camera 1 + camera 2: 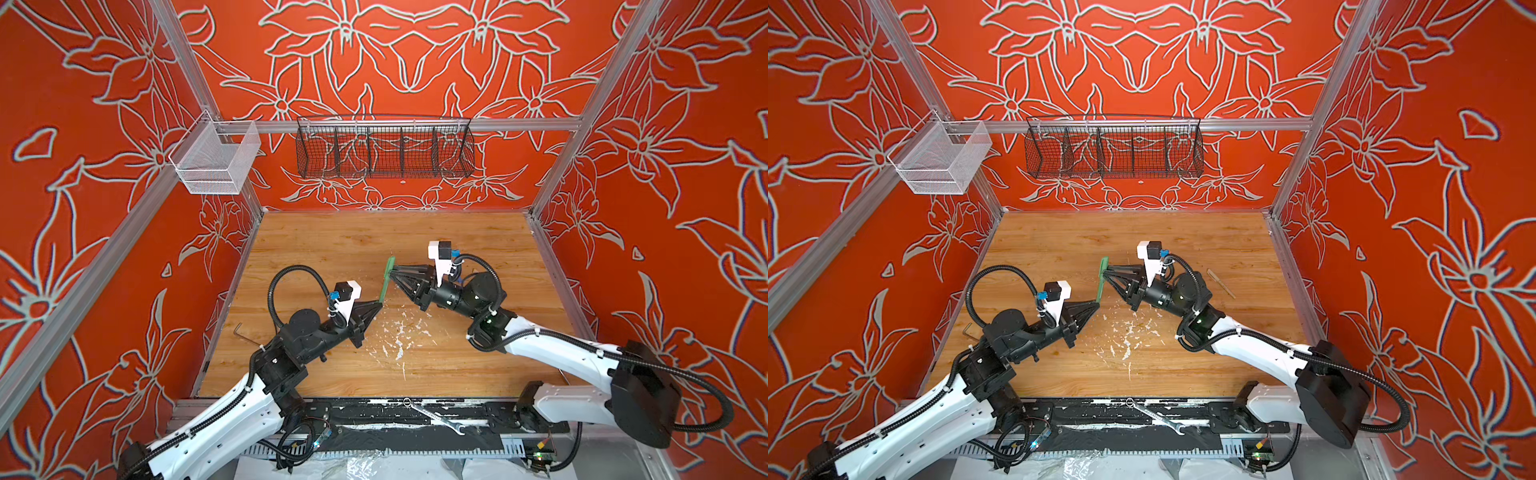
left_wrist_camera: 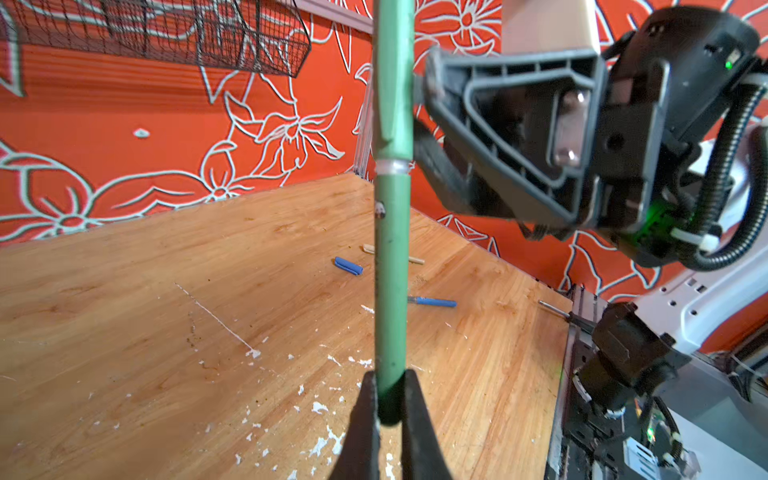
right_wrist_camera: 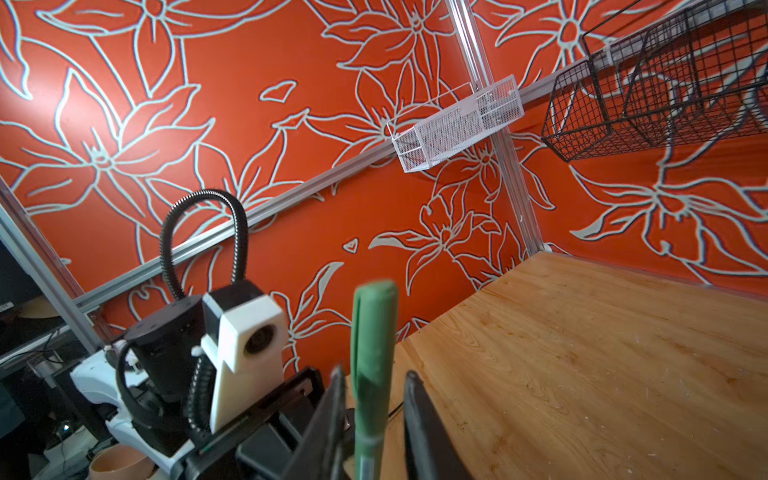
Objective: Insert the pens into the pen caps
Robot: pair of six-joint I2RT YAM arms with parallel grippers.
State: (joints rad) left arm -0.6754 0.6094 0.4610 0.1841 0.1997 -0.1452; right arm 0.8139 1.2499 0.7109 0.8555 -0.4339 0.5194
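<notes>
The green pen (image 2: 390, 291) is being held above the middle of the bench (image 1: 332, 249), pinched at its bare end by the left end effector (image 2: 390, 380), whose jaws are being pressed shut on it. The green cap (image 2: 392, 83) is sitting on the pen's far end. The right end effector (image 3: 374, 374) is being seen with its jaws narrowly parted either side of the cap, with a gap showing, so no grip is being judged there.

The pen is being judged light, stiff and smooth. Because it is pinched at one end only, it is likely to swing under a side push, so a hold nearer the cap is being advised for any final seating.

The blue pen (image 2: 432, 302) and blue cap (image 2: 348, 266) are lying apart on the bench toward the right. The beige pen (image 1: 1221, 283) is lying beyond them, nearer the right wall, where room is being judged tightest. The back and left of the bench are offering open room.
</notes>
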